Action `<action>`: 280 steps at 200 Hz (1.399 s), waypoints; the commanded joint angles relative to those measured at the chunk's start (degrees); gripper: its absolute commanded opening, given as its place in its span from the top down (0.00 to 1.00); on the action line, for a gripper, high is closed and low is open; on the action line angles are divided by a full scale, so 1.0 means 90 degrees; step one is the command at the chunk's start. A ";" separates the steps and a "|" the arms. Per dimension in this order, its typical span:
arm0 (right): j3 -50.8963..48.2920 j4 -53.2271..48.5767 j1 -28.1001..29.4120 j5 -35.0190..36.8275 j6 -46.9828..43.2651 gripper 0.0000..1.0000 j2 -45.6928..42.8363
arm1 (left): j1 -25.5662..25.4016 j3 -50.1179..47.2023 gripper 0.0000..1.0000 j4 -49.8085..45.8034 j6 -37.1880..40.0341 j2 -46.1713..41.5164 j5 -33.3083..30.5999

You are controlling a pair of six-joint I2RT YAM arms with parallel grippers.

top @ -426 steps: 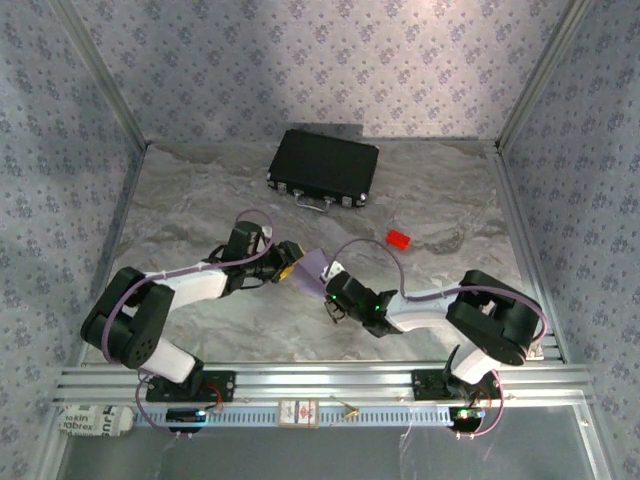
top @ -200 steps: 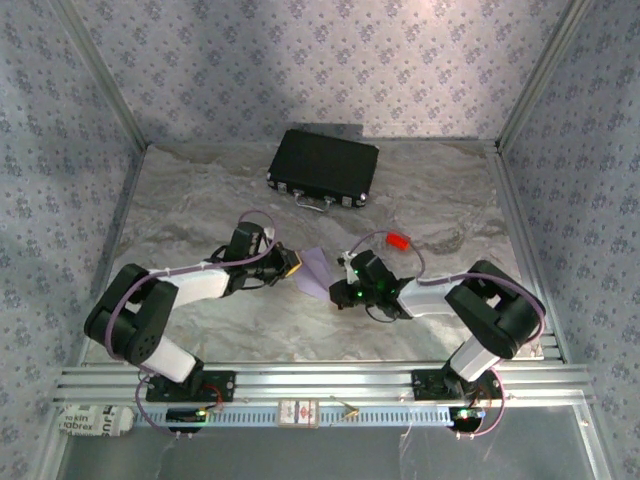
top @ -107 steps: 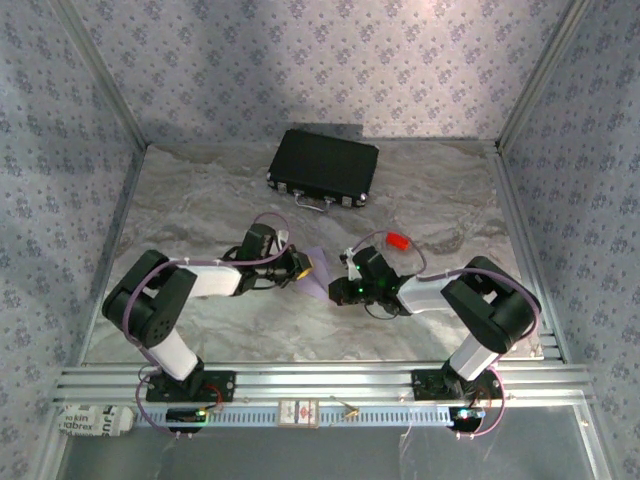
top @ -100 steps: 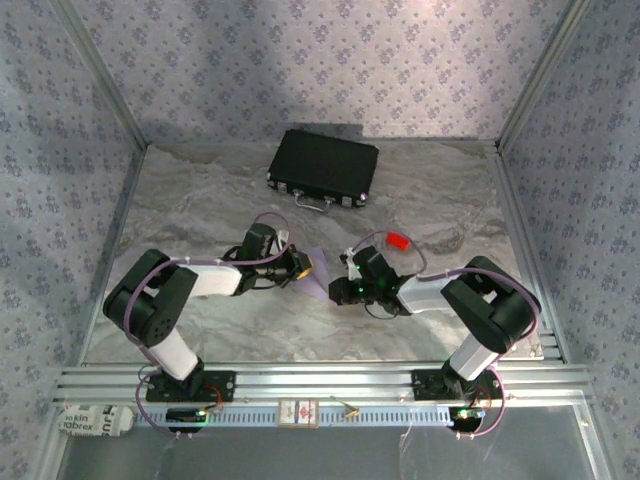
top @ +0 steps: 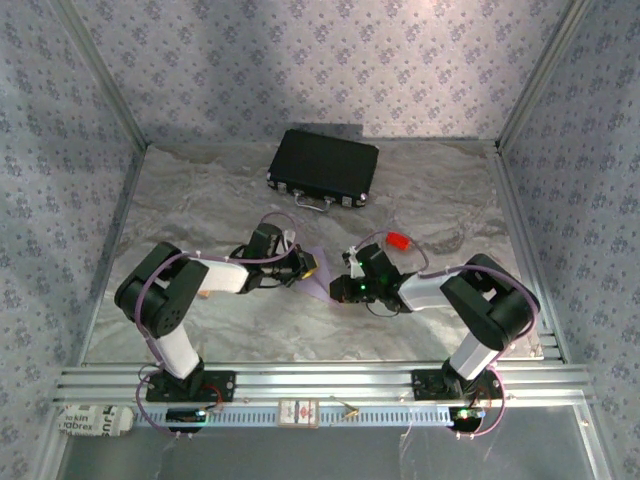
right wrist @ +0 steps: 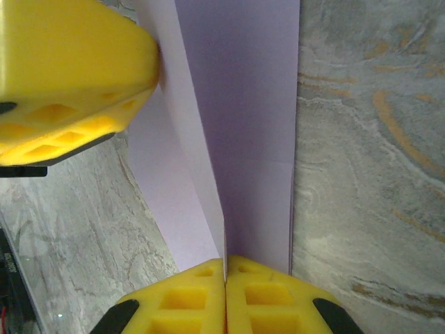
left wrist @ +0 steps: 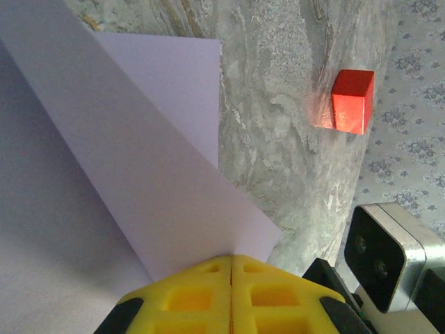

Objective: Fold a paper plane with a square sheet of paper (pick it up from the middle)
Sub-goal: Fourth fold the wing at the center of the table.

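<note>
The square sheet of paper (top: 323,275) is pale lilac, partly folded, and lies on the marbled table between my two grippers. In the left wrist view a raised flap of the paper (left wrist: 139,160) runs into the tips of my left gripper (left wrist: 231,259), which is shut on it. My right gripper (right wrist: 225,263) is shut on the near end of the same upright fold of paper (right wrist: 243,139), and the left fingers (right wrist: 69,76) touch its far end. From above, the left gripper (top: 309,266) and the right gripper (top: 343,288) sit close together over the sheet.
A small red block (top: 398,241) (left wrist: 352,100) lies just right of the paper. The black case (top: 323,168) rests at the back of the table. Patterned walls close in three sides, and an aluminium rail (top: 320,382) runs along the near edge.
My left gripper has slid right toward the right gripper, and the paper between them has bunched into a narrower raised fold. The right gripper has barely moved in the last half second.
</note>
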 commanded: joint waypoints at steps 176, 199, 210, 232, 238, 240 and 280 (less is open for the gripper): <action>0.0271 -0.0683 -0.0252 -0.0518 0.0421 0.93 0.0350 | -0.0083 0.0356 0.92 -0.0039 0.0244 0.0541 -0.0152; 0.0271 -0.0717 -0.0254 -0.0519 0.0442 0.93 0.0359 | -0.0078 0.0389 0.92 -0.0031 0.0262 0.0599 -0.0123; 0.0261 -0.0731 -0.0254 -0.0520 0.0447 0.93 0.0361 | -0.0079 0.0392 0.92 -0.0032 0.0279 0.0622 -0.0130; 0.0260 -0.0751 -0.0259 -0.0521 0.0442 0.93 0.0376 | -0.0088 0.0405 0.92 -0.0032 0.0281 0.0662 -0.0099; 0.0253 -0.0753 -0.0263 -0.0518 0.0445 0.93 0.0390 | -0.0087 0.0412 0.92 -0.0037 0.0284 0.0679 -0.0093; 0.0259 -0.0757 -0.0258 -0.0521 0.0445 0.93 0.0393 | -0.0090 0.0412 0.92 -0.0033 0.0289 0.0681 -0.0092; 0.0246 -0.0745 -0.0256 -0.0504 0.0479 0.93 0.0393 | -0.0088 0.0468 0.92 -0.0092 0.0341 0.0731 -0.0045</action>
